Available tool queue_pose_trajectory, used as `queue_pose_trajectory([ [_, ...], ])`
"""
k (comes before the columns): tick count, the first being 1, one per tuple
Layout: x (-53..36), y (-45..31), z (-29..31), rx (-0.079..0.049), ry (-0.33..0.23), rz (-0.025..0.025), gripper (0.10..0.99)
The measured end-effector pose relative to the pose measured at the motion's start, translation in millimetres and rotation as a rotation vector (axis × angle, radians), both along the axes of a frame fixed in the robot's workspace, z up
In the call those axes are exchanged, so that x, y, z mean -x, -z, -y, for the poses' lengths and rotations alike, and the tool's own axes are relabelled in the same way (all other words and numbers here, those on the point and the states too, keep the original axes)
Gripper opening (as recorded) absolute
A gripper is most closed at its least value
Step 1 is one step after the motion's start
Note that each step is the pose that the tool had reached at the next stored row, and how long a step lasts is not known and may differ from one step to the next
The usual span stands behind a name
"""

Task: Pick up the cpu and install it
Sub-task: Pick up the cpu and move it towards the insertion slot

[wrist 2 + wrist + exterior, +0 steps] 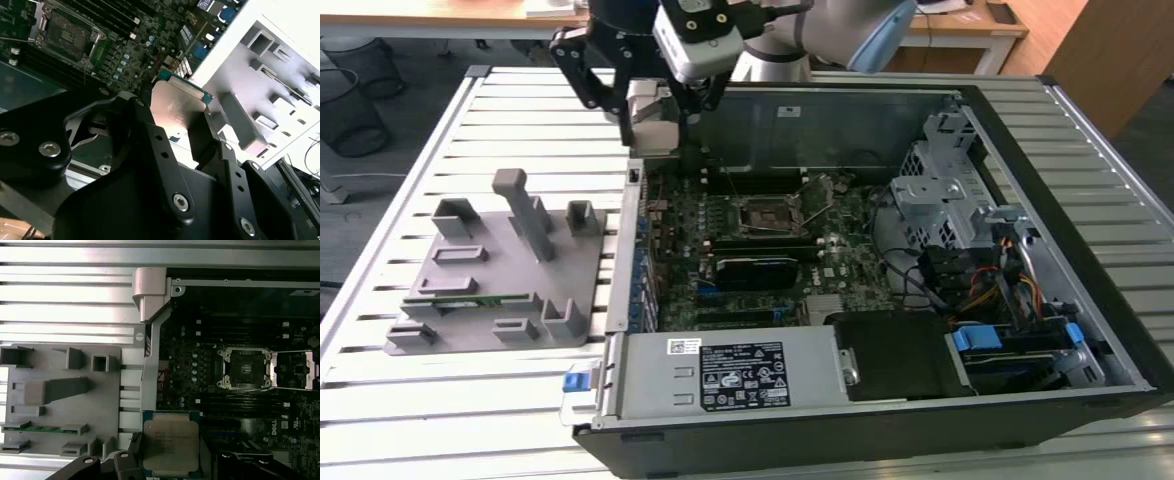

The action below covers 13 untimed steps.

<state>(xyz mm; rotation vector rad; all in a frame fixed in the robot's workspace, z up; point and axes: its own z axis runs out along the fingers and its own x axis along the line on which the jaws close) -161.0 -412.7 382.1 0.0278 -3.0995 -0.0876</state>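
Observation:
My gripper (654,128) hangs above the back corner of the open computer case (1067,330), on the exterior view's left. It is shut on the cpu (177,107), a flat square chip with a silvery top and a thin green edge. In both wrist views the black fingers (150,135) press on two opposite edges of the cpu (171,444). The cpu socket (765,213) on the motherboard lies uncovered, its metal frame swung open (295,370). The socket (246,369) is some way off from the held chip.
A grey fixture tray (494,270) lies on the slatted table beside the case, with a green memory stick (45,428) in one slot. Inside the case are a power supply (720,375), a drive cage (947,190), loose cables (987,290) and a black block (754,270).

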Motion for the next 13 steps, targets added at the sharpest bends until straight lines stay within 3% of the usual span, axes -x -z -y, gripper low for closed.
queue_pose_trajectory([
  [6, -25.3, 0.9, -2.6, 0.0, 0.0, 0.0, 0.537],
  [13, -45.7, 3.1, -13.4, 0.0, 0.0, 0.0, 0.537],
])
